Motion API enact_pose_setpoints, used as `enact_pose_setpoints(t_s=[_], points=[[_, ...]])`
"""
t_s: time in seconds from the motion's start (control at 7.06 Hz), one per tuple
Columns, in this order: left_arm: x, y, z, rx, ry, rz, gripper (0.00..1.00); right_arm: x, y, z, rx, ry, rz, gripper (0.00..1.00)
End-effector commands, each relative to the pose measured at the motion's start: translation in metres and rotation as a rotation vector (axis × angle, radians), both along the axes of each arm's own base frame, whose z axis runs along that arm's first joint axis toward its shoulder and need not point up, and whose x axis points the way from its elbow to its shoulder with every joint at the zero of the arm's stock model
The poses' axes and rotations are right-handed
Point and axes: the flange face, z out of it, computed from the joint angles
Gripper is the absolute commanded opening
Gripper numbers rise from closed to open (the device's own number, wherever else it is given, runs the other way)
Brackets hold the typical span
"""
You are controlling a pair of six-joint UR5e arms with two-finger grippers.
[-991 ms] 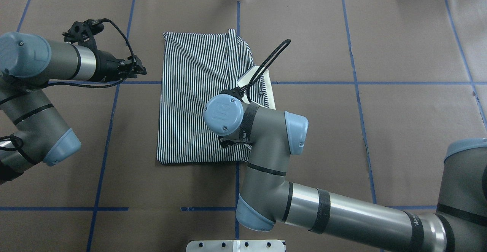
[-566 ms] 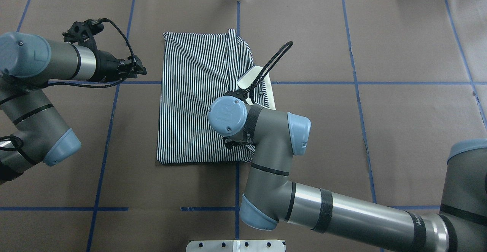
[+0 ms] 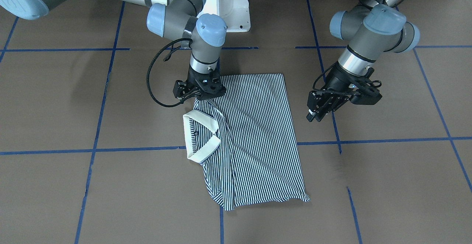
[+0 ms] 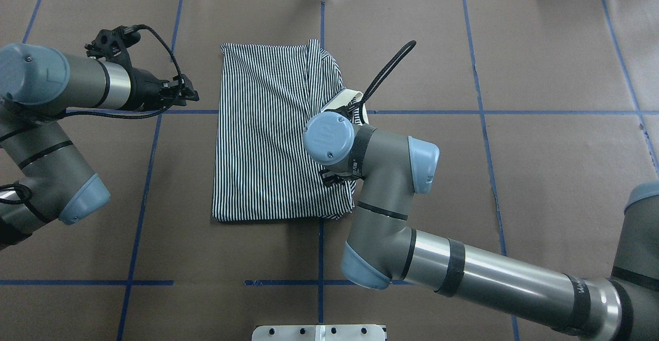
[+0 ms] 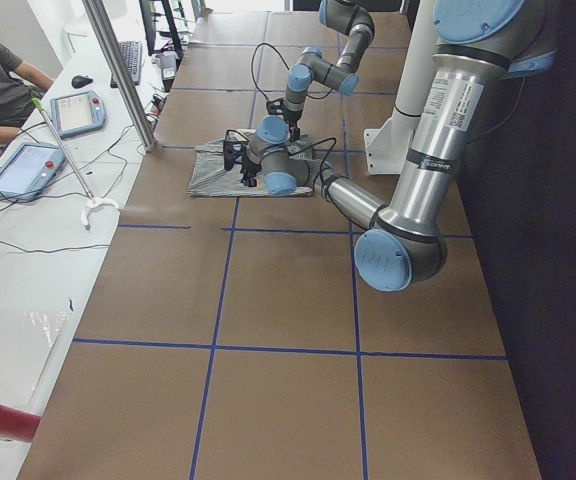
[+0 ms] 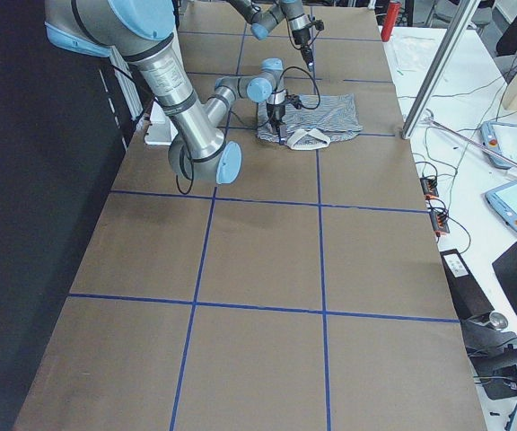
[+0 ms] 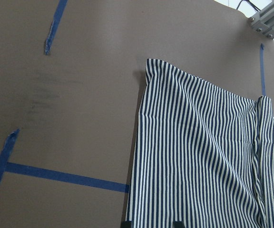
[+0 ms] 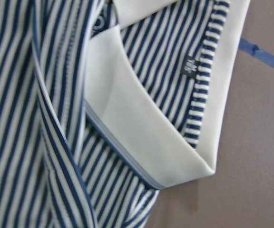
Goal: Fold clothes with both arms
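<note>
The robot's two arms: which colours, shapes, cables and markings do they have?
Both the left arm and the right arm are grey metal tubes with light-blue joint caps and black bands. A silver section sits near each wrist. The left tool and the right tool are black, two-fingered, each with a looping black cable. The right arm's bands carry small white lettering.

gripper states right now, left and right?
Left gripper: open, empty, beside the polo shirt.
Right gripper: down on the shirt's edge by the collar; fingers hidden, cannot tell.
</note>
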Motion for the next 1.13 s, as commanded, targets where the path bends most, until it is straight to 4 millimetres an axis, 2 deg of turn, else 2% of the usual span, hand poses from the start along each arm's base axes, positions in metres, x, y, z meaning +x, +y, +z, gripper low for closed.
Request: enact_pose_setpoints(t_s=[0.0,0.14,0.28,0.57,0.85,0.99], points=[[-0.003,0.002,-0.008,0.009,0.012,-0.003,0.4,0.073,0.01,0.047,-0.005,-0.014,-0.025,1.0],[-0.003,0.003,-0.01,0.011,0.014,-0.003,0.4,0.086,0.016,0.034,-0.009,-0.032,-0.031,1.0],[-0.004,0.003,-0.01,0.013,0.015,-0.003,0.4,0.077,0.007,0.006,0.0,-0.062,-0.018,1.0],[-0.006,0.005,-0.013,0.017,0.019,-0.003,0.4,0.033,-0.017,-0.063,-0.028,-0.111,0.062,0.99],[-0.005,0.005,-0.012,0.016,0.018,-0.003,0.4,-0.002,-0.016,-0.094,-0.044,-0.123,0.079,0.74],[-0.005,0.005,-0.012,0.016,0.018,-0.003,0.4,-0.019,-0.008,-0.092,-0.036,-0.144,0.062,0.73]])
